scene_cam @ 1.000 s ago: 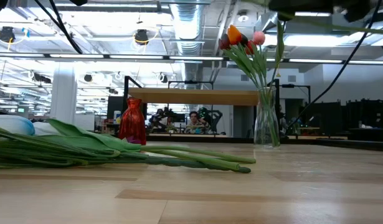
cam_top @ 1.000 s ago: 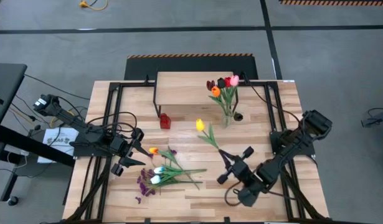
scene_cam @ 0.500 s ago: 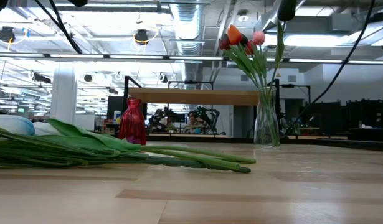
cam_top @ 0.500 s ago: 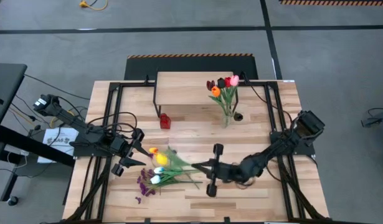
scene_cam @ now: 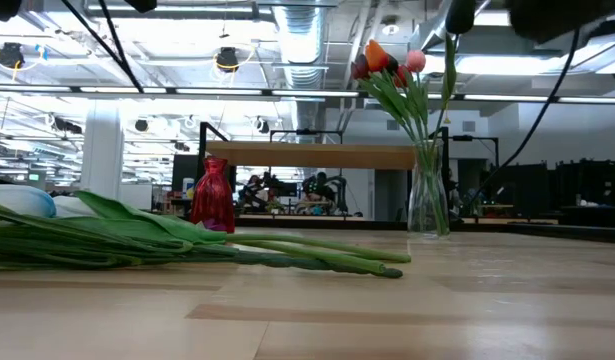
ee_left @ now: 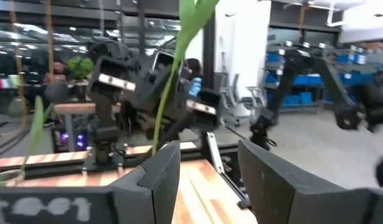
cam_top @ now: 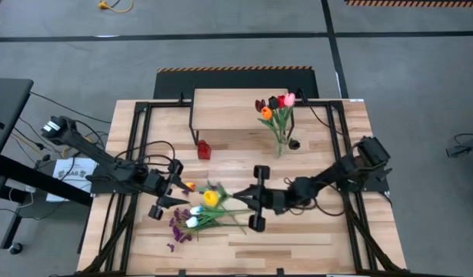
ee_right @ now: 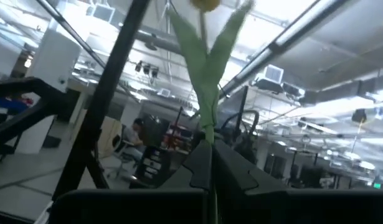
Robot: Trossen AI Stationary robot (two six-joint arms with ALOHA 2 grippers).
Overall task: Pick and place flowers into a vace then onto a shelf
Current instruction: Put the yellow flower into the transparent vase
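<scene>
My right gripper (cam_top: 238, 201) is over the table's middle, shut on a yellow tulip (cam_top: 211, 198) whose head points toward the table's left. In the right wrist view the bloom (ee_right: 207, 5) stands above the shut fingers. My left gripper (cam_top: 181, 193) is open a short way to its left, facing it, with nothing between its fingers (ee_left: 166, 177). Loose flowers (cam_top: 199, 219) lie flat on the table below both grippers. A glass vase (cam_top: 281, 145) with several tulips (cam_top: 274, 106) stands before the shelf (cam_top: 236, 104). My right gripper pinches the yellow tulip's green stem (ee_right: 208, 142) between its two fingers, below the leaves. The fingers come about level from the table's right side, in line with the stem. The tulip is lifted clear of the table, its bloom sticking out beyond the fingertips toward my left gripper.
A small red vase (cam_top: 204, 149) stands on the table at the shelf's near left leg. The loose flowers' stems (scene_cam: 287, 252) stretch across the near table in the low view. Black frame rails (cam_top: 136, 154) run along both table sides. Bare wood (cam_top: 298, 246) lies at the near right.
My right gripper has swung toward the table's left and turned, carrying the yellow tulip. The bloom pointed toward the far edge before. Now it points left, over the loose flowers. My left gripper has edged toward the table's middle, still open.
</scene>
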